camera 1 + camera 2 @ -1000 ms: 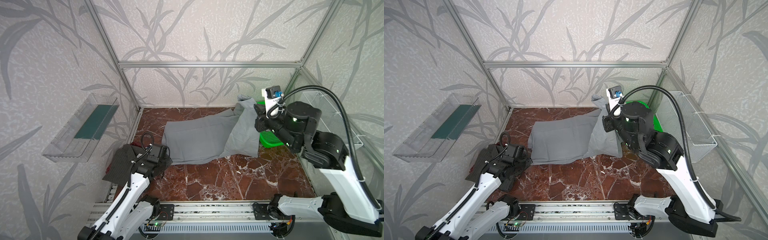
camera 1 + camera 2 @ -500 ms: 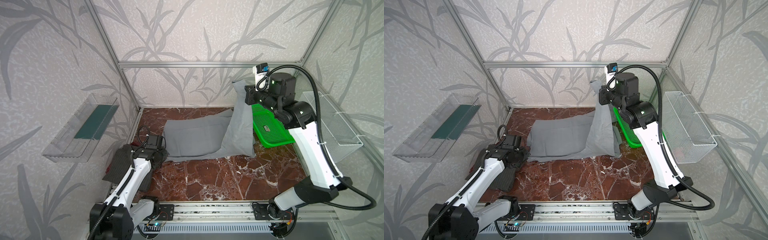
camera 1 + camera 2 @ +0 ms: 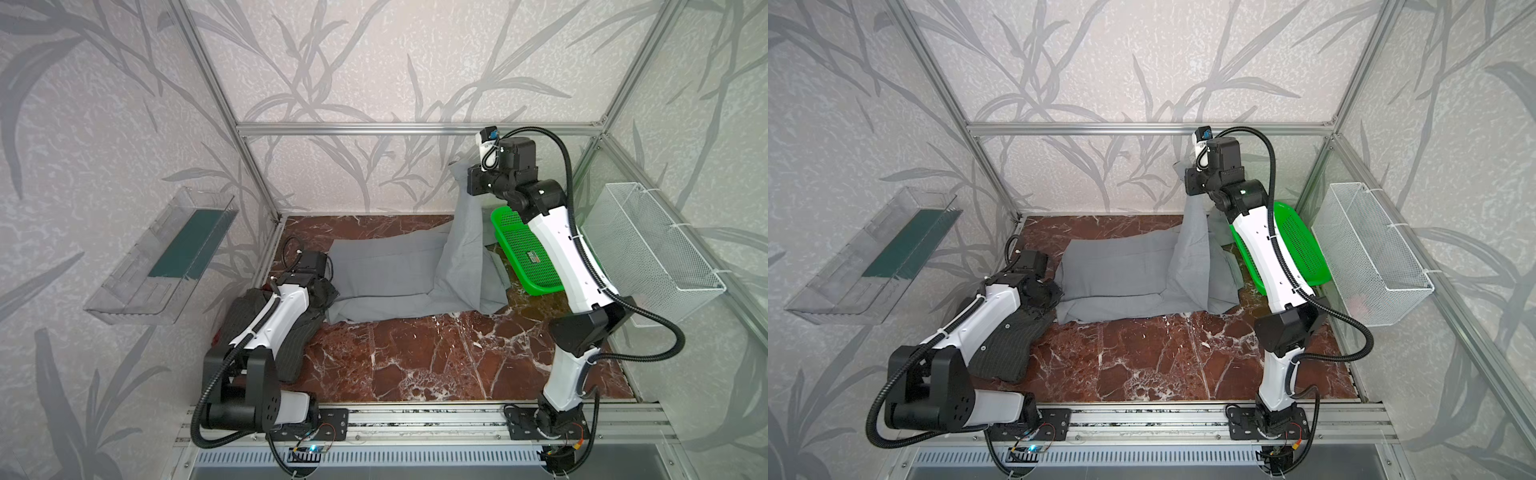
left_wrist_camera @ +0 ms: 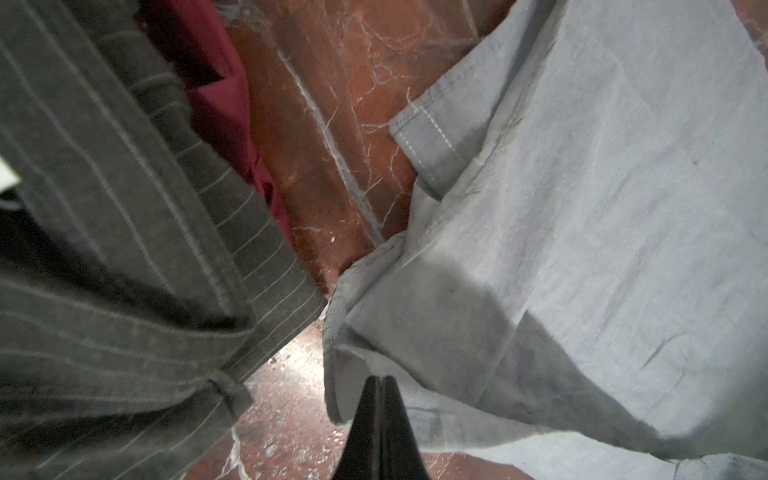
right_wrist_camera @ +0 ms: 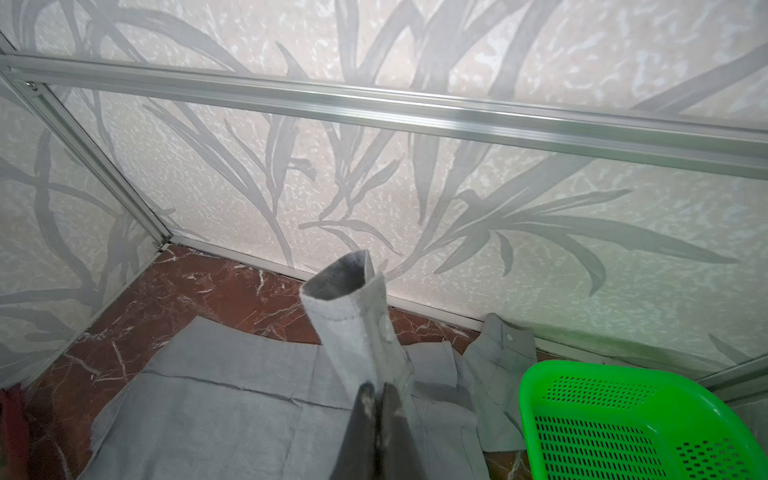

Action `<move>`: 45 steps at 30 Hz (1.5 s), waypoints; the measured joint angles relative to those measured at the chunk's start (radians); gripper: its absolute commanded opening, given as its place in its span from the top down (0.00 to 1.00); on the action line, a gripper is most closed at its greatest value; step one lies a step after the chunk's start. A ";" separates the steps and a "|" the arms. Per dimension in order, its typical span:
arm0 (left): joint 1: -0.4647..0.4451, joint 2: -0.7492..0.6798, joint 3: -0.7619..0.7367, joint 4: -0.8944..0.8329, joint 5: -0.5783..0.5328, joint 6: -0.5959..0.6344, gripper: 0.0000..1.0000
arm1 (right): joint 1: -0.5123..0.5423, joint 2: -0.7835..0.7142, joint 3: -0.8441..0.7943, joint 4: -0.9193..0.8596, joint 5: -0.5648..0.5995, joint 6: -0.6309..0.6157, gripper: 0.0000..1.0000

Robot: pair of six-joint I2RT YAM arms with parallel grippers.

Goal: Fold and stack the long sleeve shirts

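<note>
2 shirts here: the pinstriped shirt (image 3: 1005, 347) lies crumpled far left. The left gripper (image 4: 380, 386) is pinched tight on the near-left corner of the grey shirt (image 3: 386, 270), which is spread across the middle. The right gripper (image 5: 376, 401) clamps its cuff up high, beside the green basket (image 3: 528, 253).

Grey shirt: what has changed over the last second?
The right end effector, shut on the sleeve of the grey shirt, moved toward the rear wall, pulling the sleeve upright. The left end effector stayed shut at the shirt's left corner; pinstriped shirt and green basket unmoved.
</note>
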 measured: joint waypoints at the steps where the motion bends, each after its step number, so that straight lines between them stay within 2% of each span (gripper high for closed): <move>1: 0.001 0.026 0.020 -0.003 0.002 0.004 1.00 | -0.003 0.023 0.019 0.008 -0.005 -0.008 1.00; 6: 0.002 0.137 0.113 -0.029 -0.001 0.037 1.00 | -0.036 0.113 0.108 0.014 -0.050 -0.023 1.00; 10: 0.011 0.191 0.128 -0.041 -0.001 0.056 1.00 | -0.060 0.143 0.139 0.016 -0.082 -0.024 1.00; 15: 0.022 0.209 0.129 -0.055 0.000 0.071 1.00 | -0.070 0.152 0.157 0.016 -0.090 -0.038 1.00; 25: 0.037 0.249 0.167 -0.073 0.000 0.105 1.00 | -0.092 0.254 0.330 0.039 -0.157 -0.060 1.00; 29: 0.040 0.293 0.223 -0.087 -0.002 0.121 0.89 | -0.092 0.309 0.364 0.043 -0.168 -0.077 1.00; 33: 0.045 0.324 0.272 -0.105 -0.009 0.139 0.82 | -0.093 0.366 0.369 0.058 -0.169 -0.106 1.00; 36: 0.052 0.337 0.302 -0.116 -0.014 0.148 0.72 | -0.092 0.401 0.369 0.074 -0.168 -0.129 1.00; 38: 0.056 0.338 0.317 -0.124 -0.014 0.154 0.60 | -0.092 0.419 0.369 0.084 -0.168 -0.141 1.00; 42: 0.064 0.327 0.329 -0.138 -0.002 0.168 0.43 | -0.092 0.446 0.388 0.089 -0.177 -0.142 1.00; 45: 0.065 0.288 0.327 -0.150 0.028 0.179 0.37 | -0.079 0.447 0.388 0.075 -0.154 -0.148 1.00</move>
